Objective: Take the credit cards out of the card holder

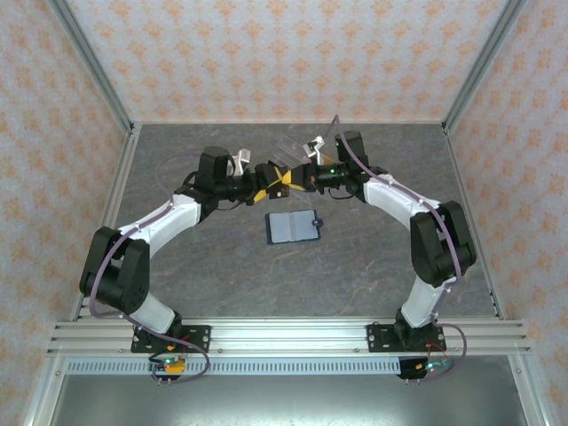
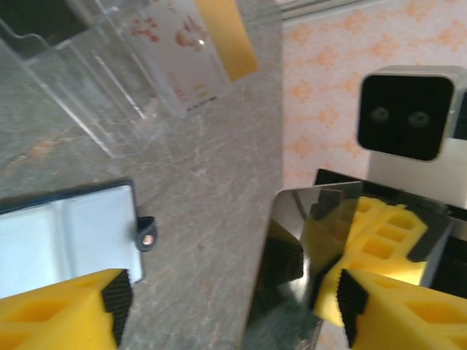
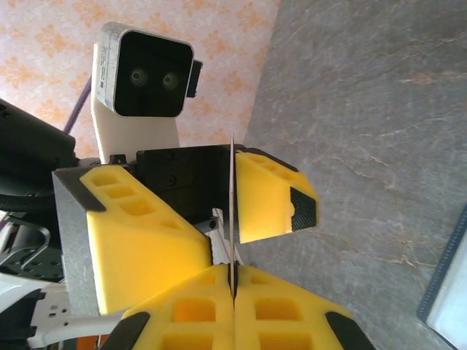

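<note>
As both arms bend inward to meet, the right gripper (image 3: 233, 286) clamps a shiny card (image 2: 292, 281); jaws of the left gripper (image 2: 233, 302) gape wide around it.

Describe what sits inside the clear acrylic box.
Inside the clear acrylic box, a whitish card with red print and an orange-tan card show through the walls. Whatever lies beneath them is covered, and the box's far end is cut off.

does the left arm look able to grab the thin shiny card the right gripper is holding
Probably yes: the left gripper is open, one yellow finger on each side of the thin shiny card, which the right gripper pinches by its edge. Nothing appears to sit between them.
</note>
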You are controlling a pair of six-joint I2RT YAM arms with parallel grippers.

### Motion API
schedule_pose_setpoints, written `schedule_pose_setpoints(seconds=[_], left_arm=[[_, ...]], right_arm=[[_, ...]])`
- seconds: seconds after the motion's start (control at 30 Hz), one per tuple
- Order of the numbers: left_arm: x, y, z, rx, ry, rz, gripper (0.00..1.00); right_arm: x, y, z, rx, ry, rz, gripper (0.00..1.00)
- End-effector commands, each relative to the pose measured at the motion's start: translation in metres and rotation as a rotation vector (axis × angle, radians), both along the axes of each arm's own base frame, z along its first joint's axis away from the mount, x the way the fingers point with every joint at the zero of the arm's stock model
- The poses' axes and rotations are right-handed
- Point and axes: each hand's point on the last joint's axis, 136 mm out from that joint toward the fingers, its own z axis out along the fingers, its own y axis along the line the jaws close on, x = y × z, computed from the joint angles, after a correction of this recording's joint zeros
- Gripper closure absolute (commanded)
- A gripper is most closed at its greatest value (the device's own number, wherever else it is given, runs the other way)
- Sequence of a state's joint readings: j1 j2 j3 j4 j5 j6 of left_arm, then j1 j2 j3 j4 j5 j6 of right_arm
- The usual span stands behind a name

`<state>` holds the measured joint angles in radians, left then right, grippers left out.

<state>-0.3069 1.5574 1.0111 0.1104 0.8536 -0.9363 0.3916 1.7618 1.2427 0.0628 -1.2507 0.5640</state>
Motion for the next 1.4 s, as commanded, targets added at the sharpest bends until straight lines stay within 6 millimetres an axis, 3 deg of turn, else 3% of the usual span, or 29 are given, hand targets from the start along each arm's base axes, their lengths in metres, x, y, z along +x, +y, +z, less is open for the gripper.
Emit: schedule_pose_setpoints(seconds=[0.0,0.4,0.47,0.67,0.9,1.17,1.37], left_arm=[[0.008,-0.006,0.026,-0.088,-0.062,-0.026,0.37],[0.009,-0.005,0.034,-0.132,-0.063,-0.018,0.89],[0.010,-0.004,0.034,-0.139,-0.059,-0.009,0.99],[0.015,0.001,0.036,-0.146,-0.049,0.054,1.00],[0.027,0.011,0.044,-0.180,-0.056,0.163,1.00],[0.030,0.018,0.034,-0.166,-0.032,0.215,1.00],[0.028,0.030,0.021,-0.120,0.003,0.251,0.97]], right_arm=[[0.003,0.002,0.029,0.071,-0.069,0.042,1.00],[0.006,-0.004,0.028,0.072,-0.065,0.027,1.00],[0.006,-0.004,0.030,0.082,-0.073,0.017,0.95],[0.013,-0.005,0.028,0.114,0.025,-0.070,0.68],[0.012,0.000,0.029,0.206,0.118,-0.133,0.66],[0.015,0.006,0.033,0.239,0.131,-0.171,0.82],[0.023,0.003,0.016,0.139,0.101,-0.209,1.00]])
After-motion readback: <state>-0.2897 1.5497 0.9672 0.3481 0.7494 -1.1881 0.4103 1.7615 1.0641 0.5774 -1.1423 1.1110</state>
